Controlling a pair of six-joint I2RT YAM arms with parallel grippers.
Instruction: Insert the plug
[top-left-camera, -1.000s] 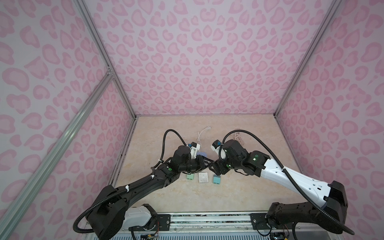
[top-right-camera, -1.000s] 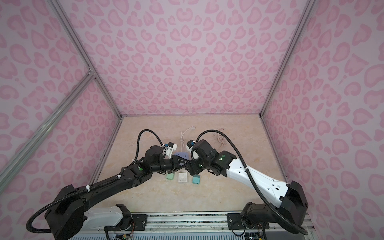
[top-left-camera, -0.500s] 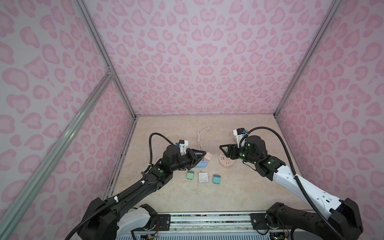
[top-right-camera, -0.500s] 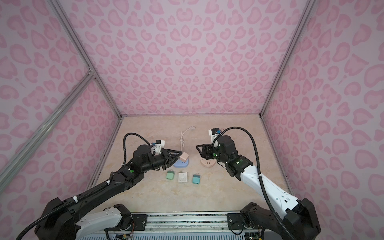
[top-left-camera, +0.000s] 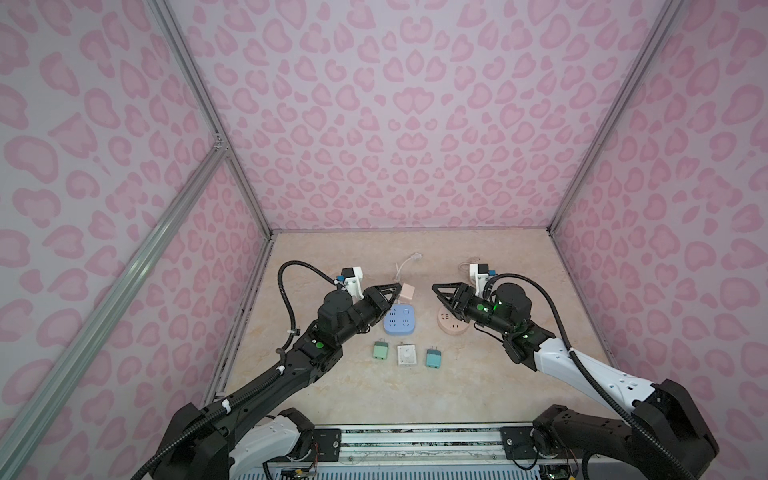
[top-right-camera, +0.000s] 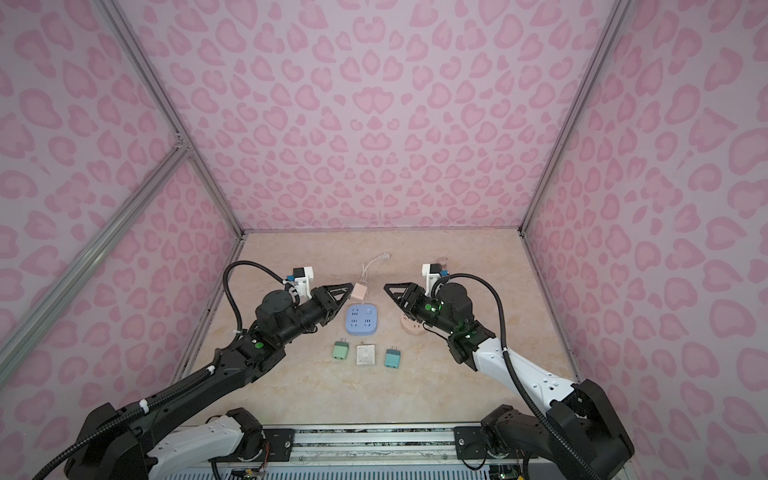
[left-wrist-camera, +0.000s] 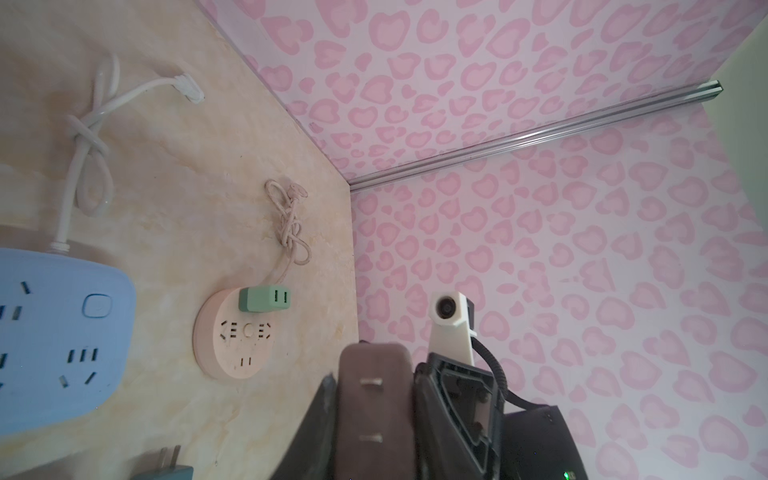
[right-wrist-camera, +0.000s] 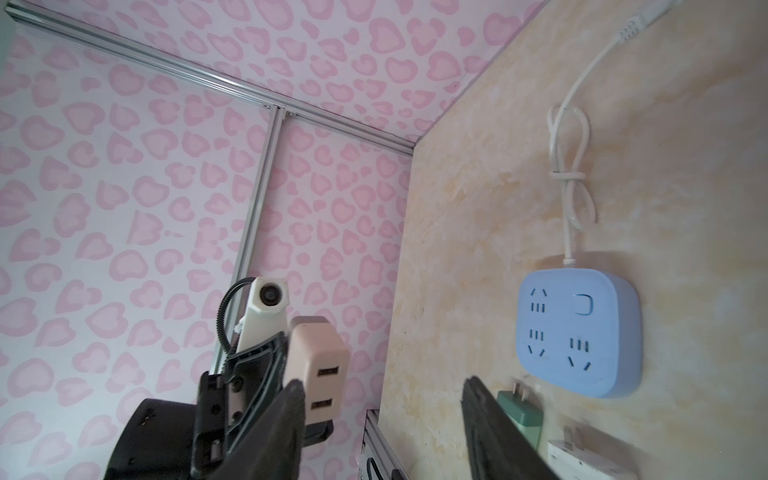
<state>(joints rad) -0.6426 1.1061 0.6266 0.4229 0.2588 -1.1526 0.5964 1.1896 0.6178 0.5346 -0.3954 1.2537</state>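
Observation:
My left gripper (top-left-camera: 395, 291) is shut on a pink plug (top-left-camera: 406, 292), held in the air just beyond the blue power strip (top-left-camera: 400, 319). In the left wrist view the plug (left-wrist-camera: 374, 407) shows two metal prongs between the black fingers. In the right wrist view the same plug (right-wrist-camera: 320, 357) shows two USB slots. My right gripper (top-left-camera: 439, 292) hovers above the round pink socket (top-left-camera: 451, 328), pointing at the left one. It is open, and in its wrist view the gap (right-wrist-camera: 382, 399) holds nothing. A green plug (left-wrist-camera: 264, 299) sits in the round socket (left-wrist-camera: 237, 332).
A green plug (top-left-camera: 379, 350), a white plug (top-left-camera: 406, 354) and a teal plug (top-left-camera: 433, 358) lie in a row in front of the strip. The strip's knotted white cord (top-left-camera: 405, 264) trails toward the back wall. Pink walls close in on three sides.
A second ago both grippers met over the middle of the table. They have since drawn apart to their own sides. The left keeps the pink plug, and the right's jaws have narrowed.

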